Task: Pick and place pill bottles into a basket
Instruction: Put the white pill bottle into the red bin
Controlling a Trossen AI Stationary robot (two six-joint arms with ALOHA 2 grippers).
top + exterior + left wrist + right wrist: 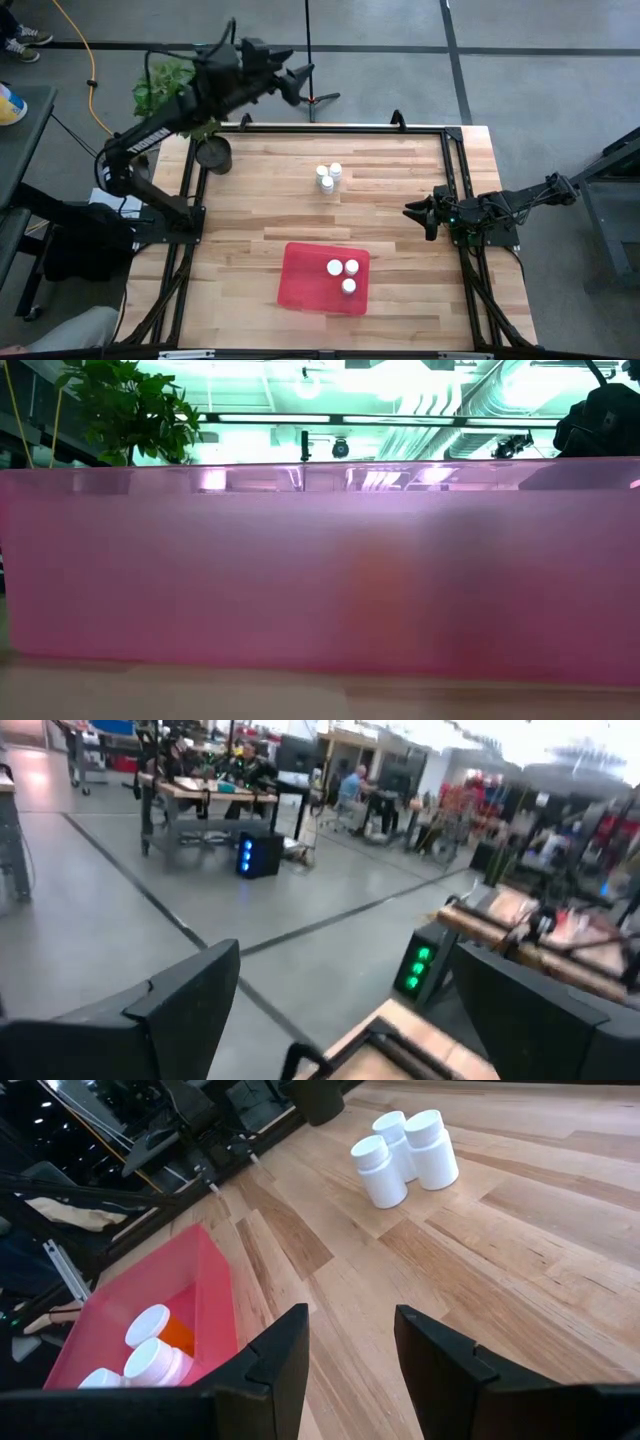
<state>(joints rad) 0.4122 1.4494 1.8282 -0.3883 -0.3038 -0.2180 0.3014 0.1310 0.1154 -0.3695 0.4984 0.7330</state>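
Right gripper (414, 214) sits low at the right edge of the pale wooden plank table (400, 170), its two dark fingers (280, 1355) parted with nothing between them. Left gripper (298, 82) is raised beyond the table's far edge, over the grey concrete floor (520, 90), fingers (180, 1005) spread and empty. Three small white-capped pill bottles (329, 177) stand clustered, touching, on the bare wood towards the far side. Three more white-capped bottles (343, 273) lie inside the flat red rectangular plastic tray (300, 270) at the near side. A dark round plant pot (213, 153) with green leaves stands at the far left corner. Workbenches (200, 790) fill the room behind.
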